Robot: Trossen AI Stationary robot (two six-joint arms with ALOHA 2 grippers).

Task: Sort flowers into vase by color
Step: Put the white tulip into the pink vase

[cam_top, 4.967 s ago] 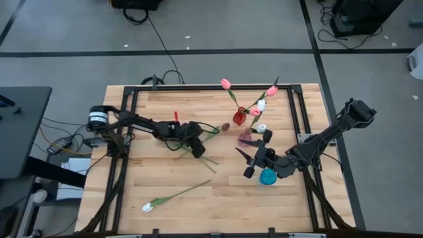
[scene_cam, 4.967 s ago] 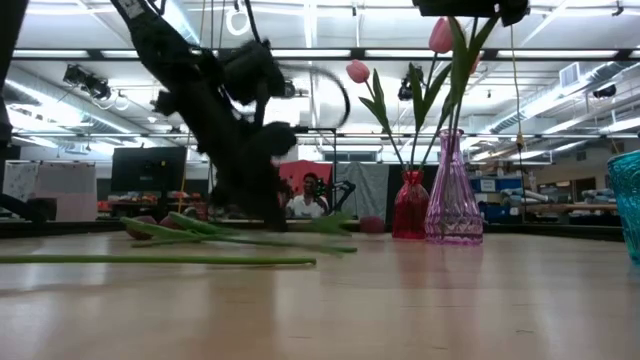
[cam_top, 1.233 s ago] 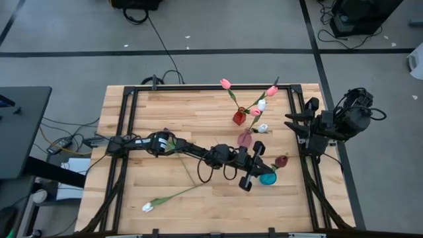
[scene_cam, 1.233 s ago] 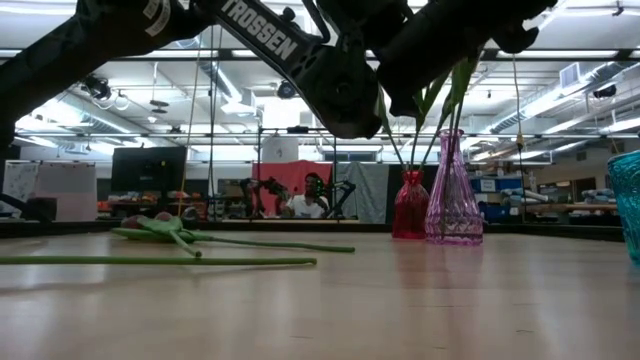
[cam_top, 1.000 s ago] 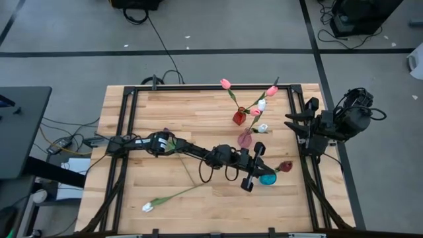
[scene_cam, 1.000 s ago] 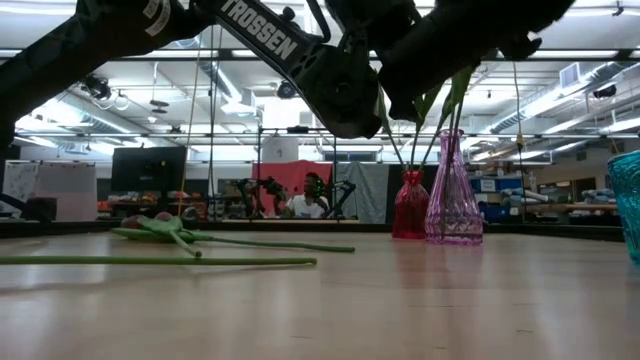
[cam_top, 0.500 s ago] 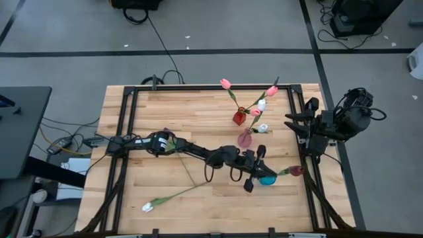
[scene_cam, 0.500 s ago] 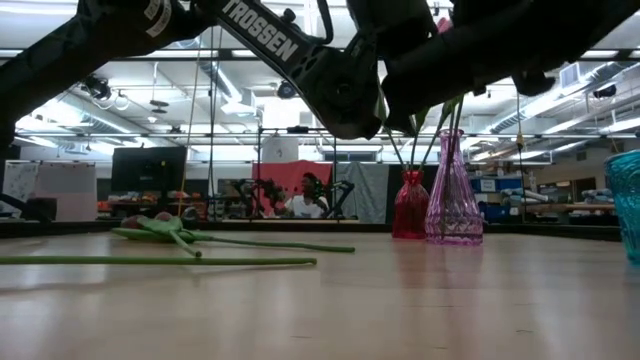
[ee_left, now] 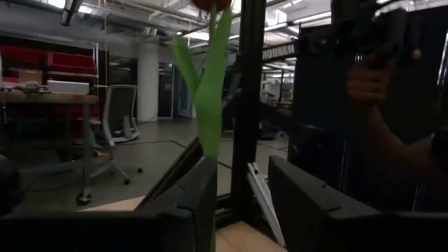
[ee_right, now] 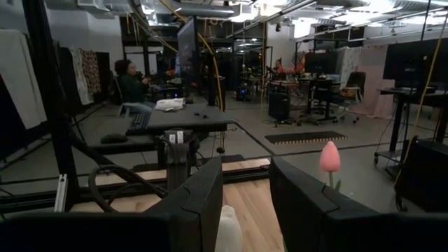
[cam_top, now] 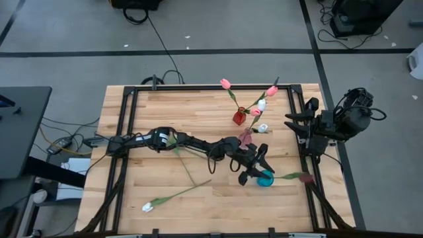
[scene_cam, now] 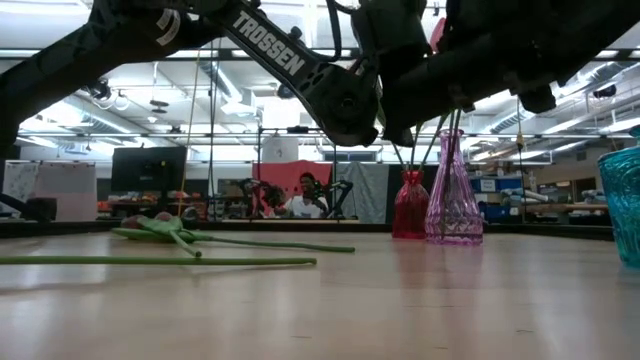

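Note:
A maroon tulip (cam_top: 305,177) stands with its stem foot in the teal vase (cam_top: 266,180) and leans far out toward the table's right edge. My left gripper (cam_top: 255,166) reaches across the table to that vase and is open. In the left wrist view (ee_left: 243,203) the tulip's green leaf (ee_left: 208,98) rises beside one finger. My right gripper (cam_top: 295,127) waits open at the table's right edge. A white tulip (cam_top: 147,207) and another long-stemmed flower (cam_top: 169,136) lie flat on the table. My left gripper stands open around the maroon tulip's lower stem. The green leaf (ee_left: 210,150) runs up along the inner side of one finger (ee_left: 199,189). Whether it touches that finger I cannot tell.
A red vase (cam_top: 238,118) and a purple vase (cam_top: 245,139) with pink and white tulips stand just behind the teal one, close to my left arm. Dark frame rails (cam_top: 294,106) run along the table's sides. People sit in the room beyond the table.
The maroon tulip has tipped toward the table's right edge. Its head has moved from the middle of the table out to the right rail, and its stem foot is now at the teal vase. My left gripper has rolled beside the vase.

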